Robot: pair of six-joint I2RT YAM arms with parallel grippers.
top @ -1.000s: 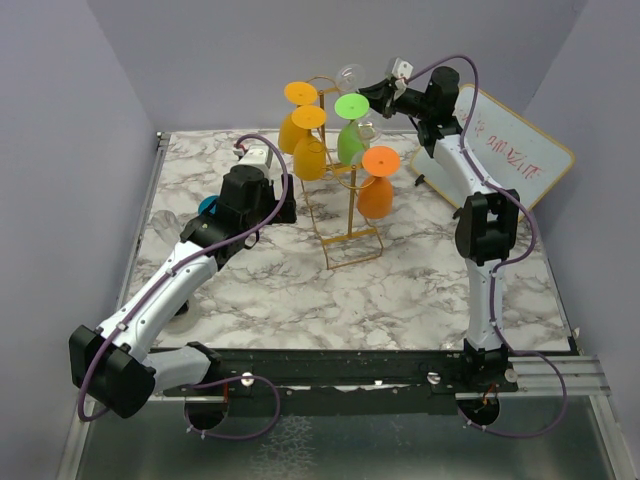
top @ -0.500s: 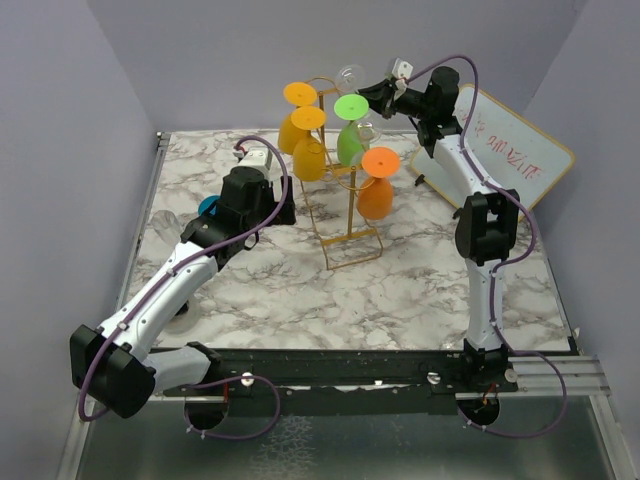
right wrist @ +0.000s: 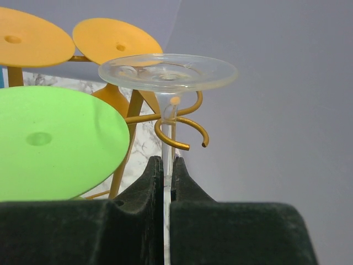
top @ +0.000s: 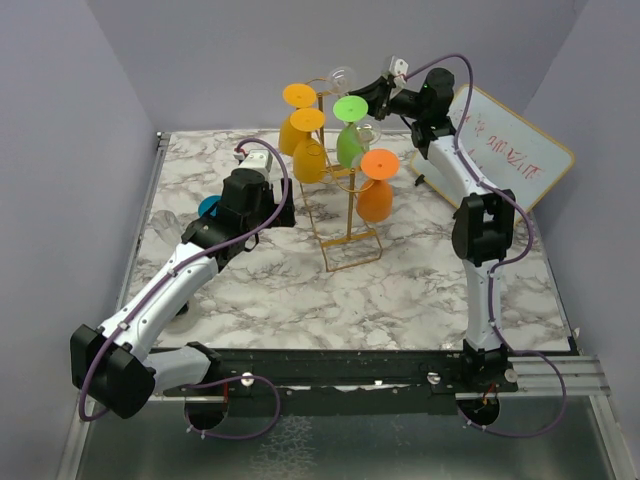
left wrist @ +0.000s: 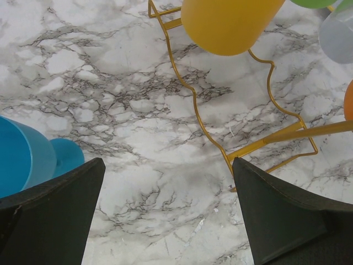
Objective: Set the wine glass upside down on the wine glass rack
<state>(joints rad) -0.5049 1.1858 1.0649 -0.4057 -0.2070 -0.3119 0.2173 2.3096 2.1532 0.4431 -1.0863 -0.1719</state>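
The clear wine glass (right wrist: 168, 72) is held foot-up by its stem, and my right gripper (right wrist: 164, 159) is shut on that stem. The stem stands against a curled loop arm (right wrist: 182, 132) of the golden wire wine glass rack (top: 350, 215); I cannot tell whether it sits inside the loop. In the top view my right gripper (top: 372, 92) is at the rack's top with the glass foot (top: 343, 76) to its left. My left gripper (left wrist: 168, 163) is open and empty above the table, beside the rack's base (left wrist: 193, 105).
Two yellow glasses (top: 305, 140), a green one (top: 350, 135) and an orange one (top: 376, 185) hang foot-up on the rack. A blue glass (left wrist: 27, 160) lies left of my left gripper. A whiteboard (top: 515, 150) leans at the back right. Purple walls close in behind.
My right gripper has shifted slightly left with the clear glass, closer to the rack's top loops. The left arm has not moved.
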